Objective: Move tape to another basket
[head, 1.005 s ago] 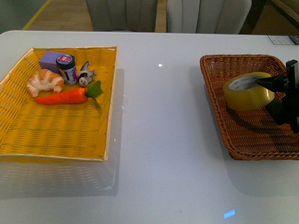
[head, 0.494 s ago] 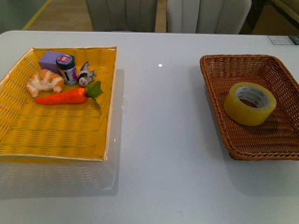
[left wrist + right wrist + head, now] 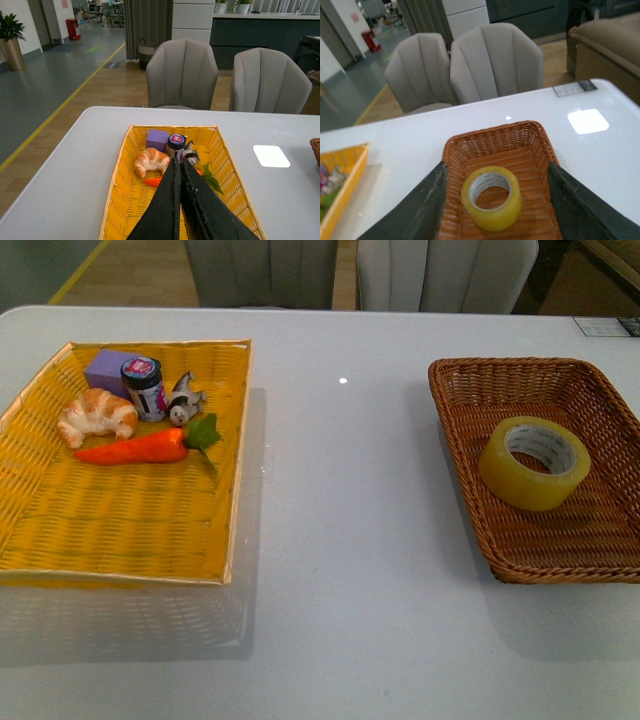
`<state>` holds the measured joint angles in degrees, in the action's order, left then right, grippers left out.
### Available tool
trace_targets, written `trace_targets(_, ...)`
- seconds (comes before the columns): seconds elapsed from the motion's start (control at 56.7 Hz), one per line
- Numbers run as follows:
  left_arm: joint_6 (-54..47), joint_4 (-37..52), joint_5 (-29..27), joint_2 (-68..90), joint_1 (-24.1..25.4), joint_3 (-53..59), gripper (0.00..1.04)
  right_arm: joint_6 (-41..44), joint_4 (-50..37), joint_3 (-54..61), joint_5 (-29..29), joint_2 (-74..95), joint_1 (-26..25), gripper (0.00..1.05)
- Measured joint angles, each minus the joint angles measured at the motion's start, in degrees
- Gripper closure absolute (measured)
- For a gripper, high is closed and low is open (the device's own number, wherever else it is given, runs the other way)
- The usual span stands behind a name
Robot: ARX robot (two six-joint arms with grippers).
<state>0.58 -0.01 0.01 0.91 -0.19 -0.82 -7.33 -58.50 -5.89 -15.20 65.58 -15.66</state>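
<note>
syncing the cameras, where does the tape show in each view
front: tape lower right, in the brown basket
left wrist: not in it
right wrist: tape in the basket, between the fingers of the open right hand
shared landmark: yellow tray, in all three

A glossy white table (image 3: 340, 540) fills the foreground, with a bright patch of reflected light (image 3: 271, 155) on its top. 2 grey padded chairs (image 3: 182, 75) stand side by side at its far edge. Under them lies a light wooden floor (image 3: 95, 90), which meets a grey floor (image 3: 40, 80) along a yellow line (image 3: 65, 107). Farther back are a dark curtain (image 3: 147, 25), a dark counter (image 3: 260, 35), a red bin (image 3: 73, 29), and a potted plant (image 3: 11, 30) against a white wall (image 3: 20, 15). A brown sofa (image 3: 605, 45) stands beyond the table.
</note>
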Motion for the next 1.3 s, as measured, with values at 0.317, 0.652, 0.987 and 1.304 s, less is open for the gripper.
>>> trace_targets(0.317, 0.0, 0.0, 0.0, 0.0, 0.0, 0.0, 1.03, 6.6, 12.3, 4.2, 6.7, -16.6, 6.7, 1.03)
trace_targets(0.652, 0.0, 0.0, 0.0, 0.0, 0.0, 0.0, 1.03, 7.0, 26.1, 4.6, 14.5, -32.4, 15.1, 1.03)
trace_targets(0.987, 0.0, 0.0, 0.0, 0.0, 0.0, 0.0, 1.03, 7.0, 36.8, 4.6, 15.0, -43.8, 15.4, 1.03)
trace_targets(1.304, 0.0, 0.0, 0.0, 0.0, 0.0, 0.0, 1.03, 7.0, 44.2, 4.6, 15.0, -51.3, 15.4, 1.03)
